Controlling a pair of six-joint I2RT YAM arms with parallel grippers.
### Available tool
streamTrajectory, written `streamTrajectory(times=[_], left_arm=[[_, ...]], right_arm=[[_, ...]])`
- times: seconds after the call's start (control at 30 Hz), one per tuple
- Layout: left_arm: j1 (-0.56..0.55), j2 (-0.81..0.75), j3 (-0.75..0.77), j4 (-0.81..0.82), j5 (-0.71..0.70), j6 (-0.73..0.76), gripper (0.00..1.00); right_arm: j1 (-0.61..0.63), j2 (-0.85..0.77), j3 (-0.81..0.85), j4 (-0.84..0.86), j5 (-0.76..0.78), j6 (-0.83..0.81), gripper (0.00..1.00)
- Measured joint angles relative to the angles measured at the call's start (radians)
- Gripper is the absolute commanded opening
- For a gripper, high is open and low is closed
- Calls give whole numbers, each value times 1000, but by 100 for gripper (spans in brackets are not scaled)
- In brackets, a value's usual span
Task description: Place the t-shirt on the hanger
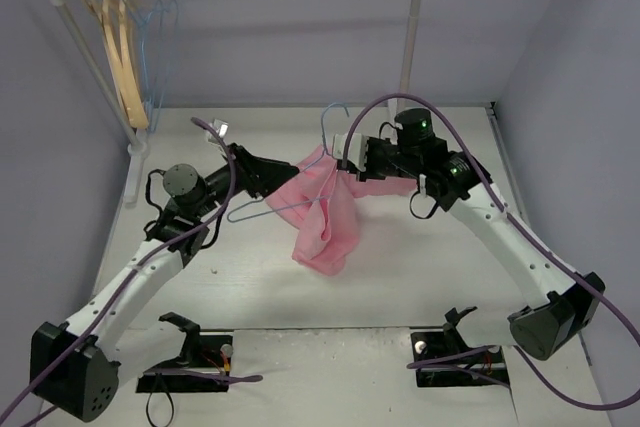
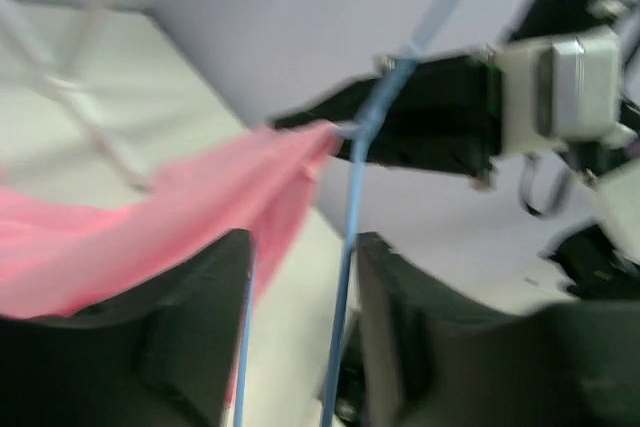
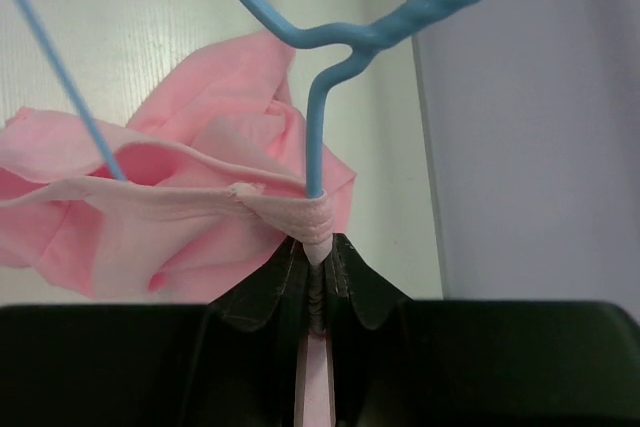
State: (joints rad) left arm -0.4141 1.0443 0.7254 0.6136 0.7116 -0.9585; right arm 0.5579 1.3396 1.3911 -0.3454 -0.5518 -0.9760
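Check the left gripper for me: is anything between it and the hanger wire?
Nothing visible blocks it. The left gripper is open, and the hanger wire already runs through the gap between its fingers. The t-shirt hangs off to one side, its edge pinched against the wire by the shut right gripper.

No legible text, label, brand, number or sign in any of the three views; nothing readable on t-shirt (image 3: 200,217), hanger (image 3: 420,15) or arm housings.
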Motion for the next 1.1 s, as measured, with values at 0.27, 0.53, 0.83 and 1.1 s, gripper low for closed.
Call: streamTrajectory(times=[0.27, 0.53, 0.83, 1.1], left_arm=[[37, -97, 270, -552, -273, 227, 58], [37, -156, 369, -859, -496, 266, 57], [-140, -149, 223, -910, -640, 140, 51], [-349, 78, 191, -816, -758, 53, 51]], right_arm=[[6, -83, -105, 145, 136, 65, 0], [6, -53, -108, 280, 307, 153, 0], [71, 7, -108, 356, 525, 263, 0], [114, 10, -148, 434, 602, 328, 0]])
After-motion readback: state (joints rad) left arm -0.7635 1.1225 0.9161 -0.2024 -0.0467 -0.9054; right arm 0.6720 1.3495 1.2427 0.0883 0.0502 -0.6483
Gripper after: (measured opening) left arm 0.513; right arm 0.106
